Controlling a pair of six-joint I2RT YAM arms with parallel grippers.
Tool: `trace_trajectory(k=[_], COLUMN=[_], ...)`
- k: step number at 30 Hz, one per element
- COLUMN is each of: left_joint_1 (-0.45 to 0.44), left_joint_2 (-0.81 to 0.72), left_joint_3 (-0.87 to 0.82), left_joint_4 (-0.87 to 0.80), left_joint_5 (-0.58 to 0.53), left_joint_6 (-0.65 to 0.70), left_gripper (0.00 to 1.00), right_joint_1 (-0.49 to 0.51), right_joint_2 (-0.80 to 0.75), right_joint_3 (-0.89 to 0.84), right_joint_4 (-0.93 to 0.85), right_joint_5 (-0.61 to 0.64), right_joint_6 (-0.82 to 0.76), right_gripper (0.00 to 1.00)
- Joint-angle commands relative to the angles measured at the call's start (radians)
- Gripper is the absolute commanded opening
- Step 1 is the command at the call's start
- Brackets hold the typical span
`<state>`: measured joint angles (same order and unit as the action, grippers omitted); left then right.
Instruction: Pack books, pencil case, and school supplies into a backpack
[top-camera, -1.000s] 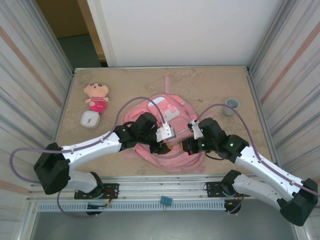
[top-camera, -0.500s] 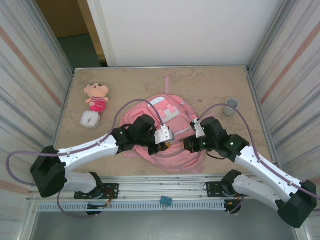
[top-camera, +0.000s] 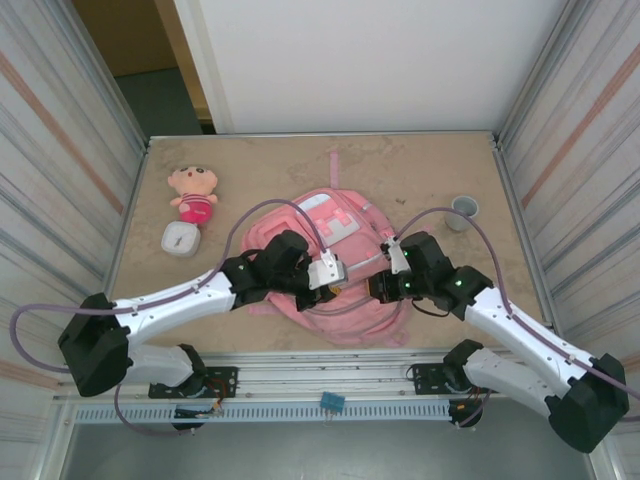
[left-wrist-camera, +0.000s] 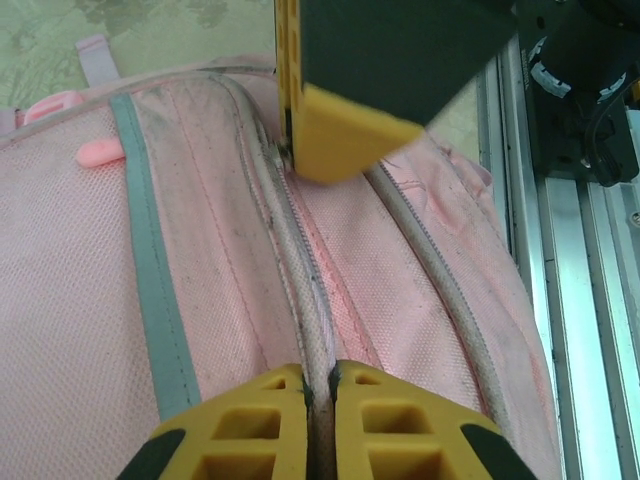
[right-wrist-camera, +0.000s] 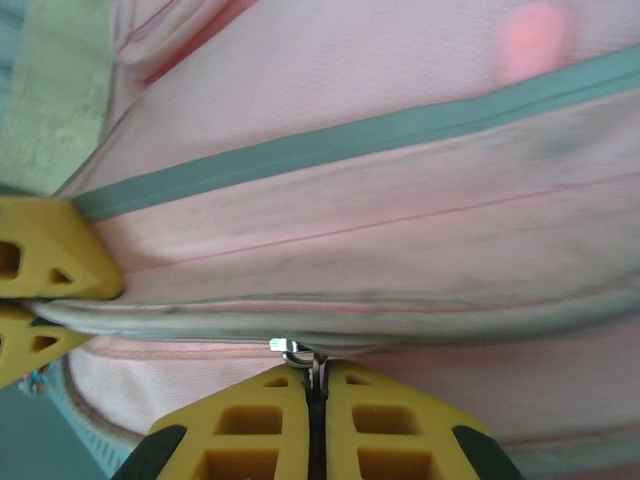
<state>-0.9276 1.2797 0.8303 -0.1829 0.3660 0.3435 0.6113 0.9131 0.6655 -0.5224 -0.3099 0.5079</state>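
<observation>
Both arms shifted slightly; I find left fingers (left-wrist-camera: 250, 425) pinched on backpack (left-wrist-camera: 210, 250) seam, right fingers (right-wrist-camera: 250, 430) gripping zipper pull (right-wrist-camera: 296, 348).

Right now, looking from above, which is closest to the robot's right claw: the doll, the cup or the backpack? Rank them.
1. Backpack: middle of the table, pinched by the right gripper.
2. Cup: back right.
3. Doll: back left, clearly farthest.

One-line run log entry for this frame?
stage: backpack zipper work | left gripper: shut on zipper seam | right gripper: shut on zipper pull | plush doll: on table
</observation>
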Motion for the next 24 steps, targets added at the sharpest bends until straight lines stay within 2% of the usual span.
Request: trace_trajectory(k=[1, 4, 8, 11, 15, 17, 19, 21, 22, 24], left_joint_1=[0.022, 0.034, 0.072, 0.119, 0.208, 0.226, 0.218, 0.172, 0.133, 0.054], left_joint_2=[-0.085, -0.130, -0.197, -0.234, -0.265, -0.280, -0.305, -0.327, -0.329, -0.309], left_joint_3=[-0.035, -0.072, -0.125, -0.149, -0.154, -0.148, -0.135, -0.142, -0.148, -0.142], left_joint_4=[-0.025, -0.056, -0.085, -0.096, -0.118, -0.127, -0.134, -0.091, -0.061, -0.040], left_joint_5=[-0.006, -0.052, -0.124, -0.211, -0.290, -0.254, -0.044, 0.083, 0.091, 0.035], left_joint_6=[0.020, 0.018, 0.007, -0.019, -0.056, -0.047, 0.025, 0.060, 0.074, 0.111], left_gripper=[0.05, 0.07, 0.09, 0.11, 0.21, 0.30, 0.42, 0.51, 0.55, 0.60], right_joint_1=[-0.109, -0.207, -0.221, -0.146, 0.023, 0.103, 0.156, 0.177, 0.180, 0.180], right_joint_2=[-0.039, -0.047, -0.039, -0.059, -0.062, -0.044, -0.018, 0.005, 0.016, 0.032], right_joint_3=[0.001, -0.007, -0.022, -0.044, -0.062, -0.065, -0.054, -0.037, -0.027, -0.014], right_joint_4=[-0.070, -0.078, -0.017, 0.077, 0.182, 0.231, 0.242, 0.232, 0.223, 0.211], right_joint_5=[0.070, 0.028, -0.113, -0.162, -0.098, -0.060, -0.033, -0.030, -0.034, -0.048], right_joint_6=[-0.037, -0.059, -0.076, -0.036, 0.039, 0.070, 0.077, 0.066, 0.056, 0.042], right_gripper=[0.05, 0.03, 0.01, 0.00, 0.00, 0.00, 0.00, 0.00, 0.00, 0.00])
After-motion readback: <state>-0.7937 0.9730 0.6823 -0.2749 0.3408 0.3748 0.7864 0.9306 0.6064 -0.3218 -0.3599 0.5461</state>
